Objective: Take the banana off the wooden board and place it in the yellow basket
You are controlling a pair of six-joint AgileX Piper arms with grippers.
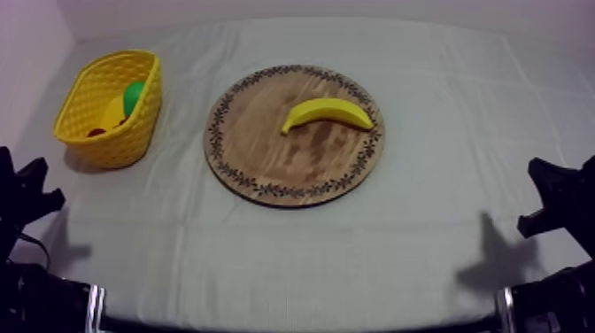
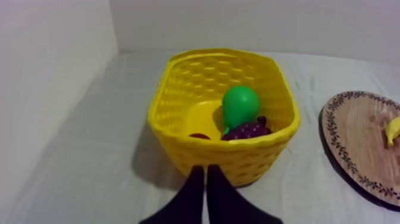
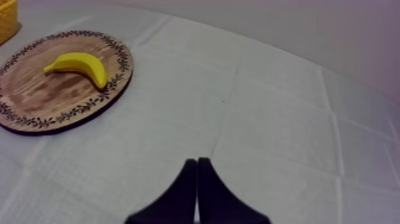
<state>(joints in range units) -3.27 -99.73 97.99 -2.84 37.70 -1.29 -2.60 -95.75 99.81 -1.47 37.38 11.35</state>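
Across grey-white cloth (image 1: 354,257), seeing banana (image 1: 328,113) lying on wooden board (image 1: 266,164) at centre, yellow basket (image 1: 115,142) upper left; holding left gripper (image 2: 205,168) and right gripper (image 3: 197,159) pinched together.

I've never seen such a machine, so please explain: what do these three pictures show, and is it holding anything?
It is a robot with a left arm and a right arm at the sides of a cloth-covered table. One picture looks down from above; the other two come from cameras riding on the arms. The left gripper faces a yellow basket holding a green pear and purple grapes. To the left of the right gripper is a round wooden board with a banana lying on it. Both grippers are shut on nothing.
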